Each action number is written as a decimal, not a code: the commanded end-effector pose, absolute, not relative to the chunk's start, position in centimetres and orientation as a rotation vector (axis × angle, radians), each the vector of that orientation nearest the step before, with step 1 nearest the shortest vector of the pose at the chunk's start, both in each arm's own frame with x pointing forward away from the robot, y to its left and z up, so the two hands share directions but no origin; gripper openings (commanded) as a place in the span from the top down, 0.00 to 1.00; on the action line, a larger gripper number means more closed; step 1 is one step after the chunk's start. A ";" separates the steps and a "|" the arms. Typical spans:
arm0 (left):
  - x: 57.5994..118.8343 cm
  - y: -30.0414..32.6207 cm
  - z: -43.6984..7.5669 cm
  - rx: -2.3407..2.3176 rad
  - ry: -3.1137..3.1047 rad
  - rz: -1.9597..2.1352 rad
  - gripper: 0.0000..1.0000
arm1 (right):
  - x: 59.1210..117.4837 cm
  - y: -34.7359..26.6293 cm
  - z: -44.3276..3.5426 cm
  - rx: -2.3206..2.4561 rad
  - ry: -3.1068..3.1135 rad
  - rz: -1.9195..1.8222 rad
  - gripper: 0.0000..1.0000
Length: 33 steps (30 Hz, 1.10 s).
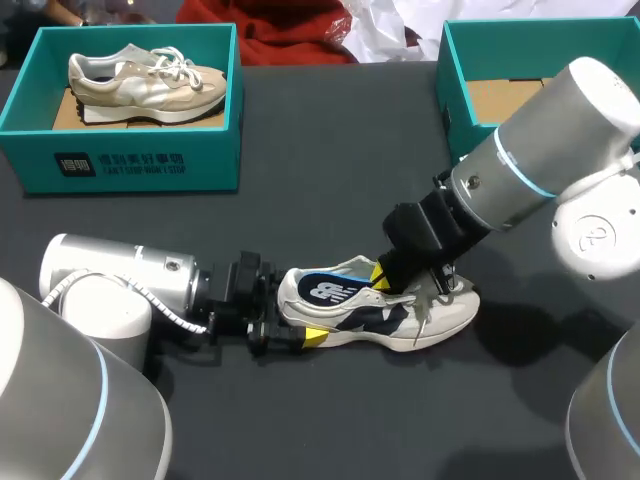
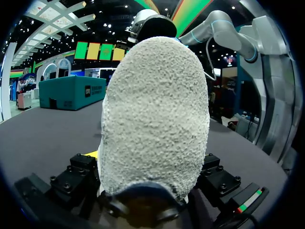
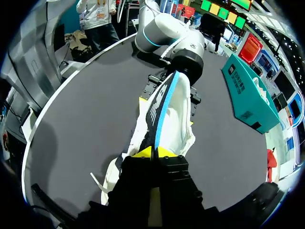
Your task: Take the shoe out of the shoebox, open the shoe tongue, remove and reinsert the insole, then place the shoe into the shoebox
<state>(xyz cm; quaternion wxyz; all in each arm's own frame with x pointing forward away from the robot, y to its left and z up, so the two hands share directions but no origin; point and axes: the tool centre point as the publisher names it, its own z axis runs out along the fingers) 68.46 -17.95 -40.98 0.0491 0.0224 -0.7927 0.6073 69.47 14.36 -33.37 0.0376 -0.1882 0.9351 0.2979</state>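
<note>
Two shoeboxes (image 1: pixel 130 165), one boxed shoe (image 1: pixel 145 80), one loose shoe (image 1: pixel 440 318) heel-clamped by the left gripper (image 1: pixel 295 318), its single insole (image 1: pixel 325 290) pinched in the right gripper (image 3: pixel 153 152).

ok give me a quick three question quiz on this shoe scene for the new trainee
1. True or false: the right gripper is shut on the insole.
2. Which part of the white shoe does the left gripper hold? A) the toe B) the heel C) the laces
3. Short answer: what lies in the teal shoebox at the far left of the table?

Key:
1. True. Both yellow tips pinch the insole, which is still in the shoe.
2. B, the heel.
3. A beige shoe.
</note>
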 end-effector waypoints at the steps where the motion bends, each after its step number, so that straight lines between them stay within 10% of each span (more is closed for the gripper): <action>1: 68.4 -18.1 -41.4 0.068 -2.417 1.847 1.00 | 69.6 16.1 -31.7 -0.631 2.888 0.844 1.00; 33: 68.4 -18.1 -41.4 0.068 -2.417 1.847 1.00 | 69.2 19.4 -29.8 -0.857 2.890 0.824 1.00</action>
